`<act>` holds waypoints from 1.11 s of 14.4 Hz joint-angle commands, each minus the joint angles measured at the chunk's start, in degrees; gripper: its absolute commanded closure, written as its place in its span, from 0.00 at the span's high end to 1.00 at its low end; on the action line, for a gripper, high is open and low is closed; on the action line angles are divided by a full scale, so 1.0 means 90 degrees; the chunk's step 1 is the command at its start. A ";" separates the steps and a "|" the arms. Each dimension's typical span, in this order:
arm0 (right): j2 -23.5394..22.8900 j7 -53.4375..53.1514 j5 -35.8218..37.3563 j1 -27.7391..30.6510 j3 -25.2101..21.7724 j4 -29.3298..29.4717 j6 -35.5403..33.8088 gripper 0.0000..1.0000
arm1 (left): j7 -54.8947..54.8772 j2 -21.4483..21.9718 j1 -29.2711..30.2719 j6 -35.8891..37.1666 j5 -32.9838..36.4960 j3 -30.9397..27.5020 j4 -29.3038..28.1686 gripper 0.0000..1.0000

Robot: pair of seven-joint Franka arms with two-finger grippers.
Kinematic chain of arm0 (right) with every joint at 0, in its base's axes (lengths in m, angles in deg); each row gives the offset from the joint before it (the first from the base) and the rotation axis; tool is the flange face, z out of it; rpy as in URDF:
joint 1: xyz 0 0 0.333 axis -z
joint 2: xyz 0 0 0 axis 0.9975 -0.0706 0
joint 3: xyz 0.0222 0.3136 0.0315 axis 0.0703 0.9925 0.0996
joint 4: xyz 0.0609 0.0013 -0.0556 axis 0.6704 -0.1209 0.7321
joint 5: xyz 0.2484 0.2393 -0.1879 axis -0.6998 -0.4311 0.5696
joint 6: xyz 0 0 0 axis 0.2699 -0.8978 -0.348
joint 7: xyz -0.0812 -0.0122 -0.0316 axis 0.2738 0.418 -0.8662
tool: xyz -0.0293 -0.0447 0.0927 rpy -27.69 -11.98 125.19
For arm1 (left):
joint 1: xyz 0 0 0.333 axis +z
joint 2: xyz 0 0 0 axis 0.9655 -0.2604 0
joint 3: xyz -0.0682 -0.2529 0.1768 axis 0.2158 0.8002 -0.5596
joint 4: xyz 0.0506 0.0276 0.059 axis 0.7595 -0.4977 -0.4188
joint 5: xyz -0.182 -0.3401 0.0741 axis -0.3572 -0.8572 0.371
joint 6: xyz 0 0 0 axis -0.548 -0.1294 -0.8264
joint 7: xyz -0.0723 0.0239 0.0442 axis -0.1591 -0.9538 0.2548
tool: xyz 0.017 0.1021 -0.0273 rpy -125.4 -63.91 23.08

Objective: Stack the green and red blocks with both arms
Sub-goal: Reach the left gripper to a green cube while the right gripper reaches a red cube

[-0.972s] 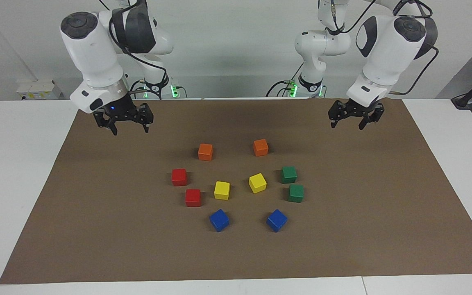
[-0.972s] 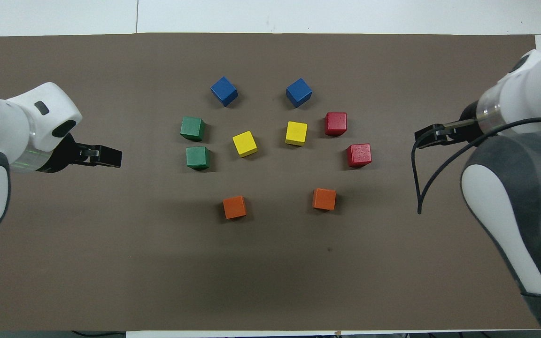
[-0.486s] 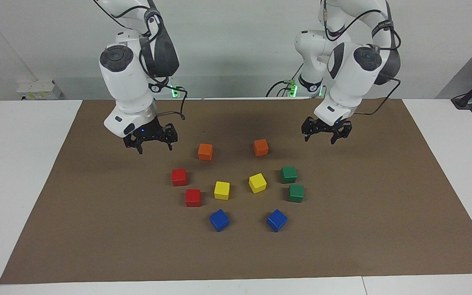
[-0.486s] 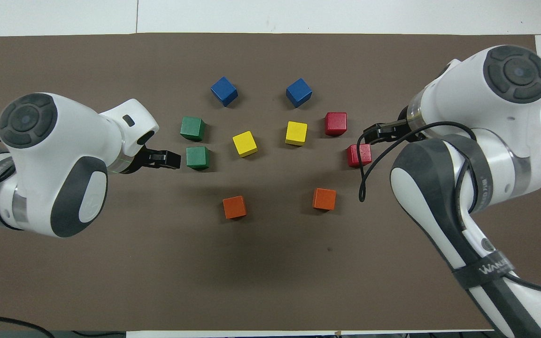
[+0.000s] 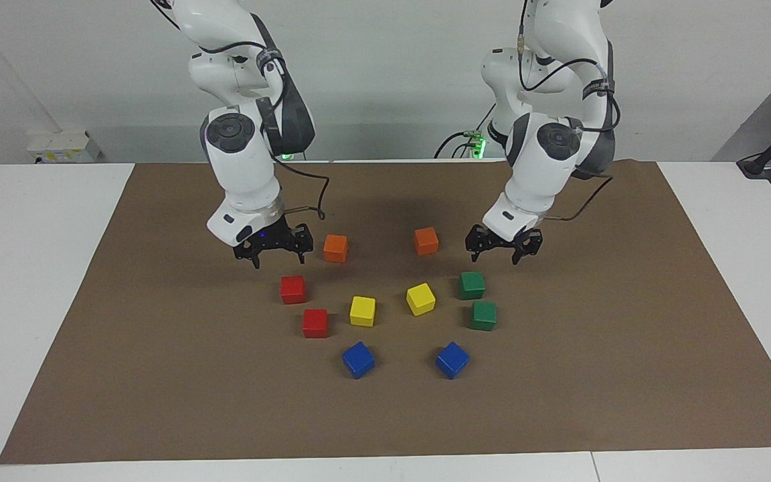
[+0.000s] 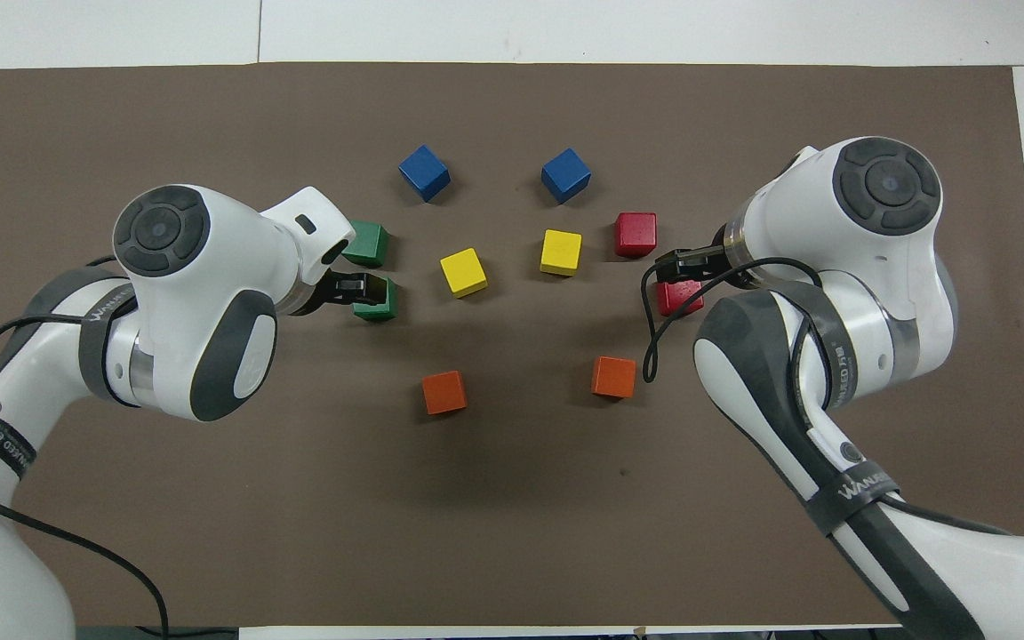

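Two green blocks [image 5: 472,285] [image 5: 484,315] sit side by side on the brown mat toward the left arm's end. Two red blocks [image 5: 292,289] [image 5: 315,323] sit toward the right arm's end. My left gripper [image 5: 494,258] hangs open just above the green block nearer the robots [image 6: 380,305] without touching it, and the arm partly covers the other green block [image 6: 370,244] in the overhead view. My right gripper [image 5: 278,261] hangs open above the nearer red block [image 6: 679,298], also clear of it. The other red block [image 6: 636,234] lies uncovered.
Two orange cubes [image 5: 335,248] [image 5: 425,241] lie close beside the grippers, nearest the robots. Two yellow cubes [image 5: 362,311] [image 5: 420,298] sit between the red and green pairs. Two blue cubes [image 5: 358,359] [image 5: 452,359] lie farthest out. The brown mat [image 5: 158,375] covers the white table.
Both arms have swung in from the table's ends toward the middle and come down, each gripper now over its nearer block. Both grippers stay open; no block has moved.
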State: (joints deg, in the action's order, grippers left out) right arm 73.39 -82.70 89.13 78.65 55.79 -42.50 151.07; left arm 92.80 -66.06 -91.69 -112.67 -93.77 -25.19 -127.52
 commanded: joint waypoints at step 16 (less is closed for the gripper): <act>-0.0205 -0.0315 -0.0057 -0.0117 0.0002 -0.0735 0.1139 1.00 | 0.0272 -0.1154 -0.0488 -0.0862 0.0123 -0.0125 0.0249 0.99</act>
State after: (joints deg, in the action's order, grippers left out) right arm 71.23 -84.64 89.13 77.63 55.79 -47.69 159.90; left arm 94.65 -74.84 -94.73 -119.28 -93.66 -25.24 -126.45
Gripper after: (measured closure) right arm 0.000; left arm 0.000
